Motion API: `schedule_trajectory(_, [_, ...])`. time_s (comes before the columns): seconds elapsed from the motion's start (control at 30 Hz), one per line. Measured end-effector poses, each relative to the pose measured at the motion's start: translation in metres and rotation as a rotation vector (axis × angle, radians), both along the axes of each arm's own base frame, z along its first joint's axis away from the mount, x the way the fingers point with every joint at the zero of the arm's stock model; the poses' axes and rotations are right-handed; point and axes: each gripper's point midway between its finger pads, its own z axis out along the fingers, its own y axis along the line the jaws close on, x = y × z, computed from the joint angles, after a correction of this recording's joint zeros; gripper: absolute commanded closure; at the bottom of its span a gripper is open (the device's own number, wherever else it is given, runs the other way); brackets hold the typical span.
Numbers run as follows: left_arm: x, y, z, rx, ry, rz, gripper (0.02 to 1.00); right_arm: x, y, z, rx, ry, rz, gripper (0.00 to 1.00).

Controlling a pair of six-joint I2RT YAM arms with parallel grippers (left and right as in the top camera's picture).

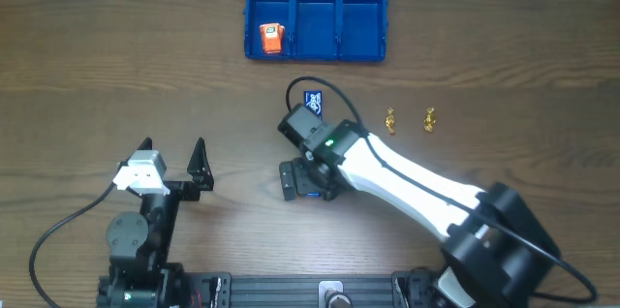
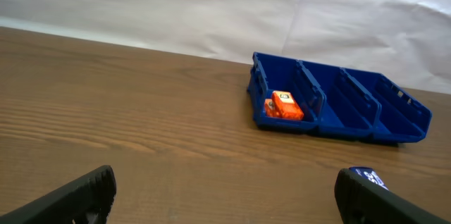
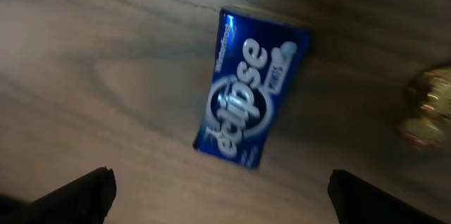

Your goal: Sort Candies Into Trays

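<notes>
Right gripper (image 3: 218, 185) spread wide above the blue pack (image 3: 251, 86), gripping nothing.
The pack lies flat on the table (image 1: 116, 56), apart from the tray (image 1: 316, 55), with bare wood all round it; in the top view the right arm covers most of it. Gold candies (image 1: 390, 121) lie near, on its right; one shows blurred and cut off in the right wrist view. An orange candy (image 1: 270, 39) sits in the tray's left compartment. The left gripper (image 1: 172, 156) hangs wide open and empty, well apart.

A candy (image 1: 270, 39) sits in the tray's (image 1: 316, 57) left compartment; a pack (image 1: 313, 102) lies before the tray, two sweets (image 1: 390, 121) to its right.
</notes>
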Motion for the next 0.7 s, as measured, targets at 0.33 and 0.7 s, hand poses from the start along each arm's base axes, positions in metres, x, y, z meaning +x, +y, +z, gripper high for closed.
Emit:
schedule_trajectory(0.33, [0.0, 0.0, 0.0, 0.0, 0.0, 0.0, 0.023, 0.014, -0.002, -0.033, -0.083, -0.013, -0.103, 0.001])
schedule_trajectory(0.7, [0.0, 0.0, 0.0, 0.0, 0.0, 0.0, 0.02, 0.016, 0.006, -0.032, -0.101, -0.083, -0.114, 0.038])
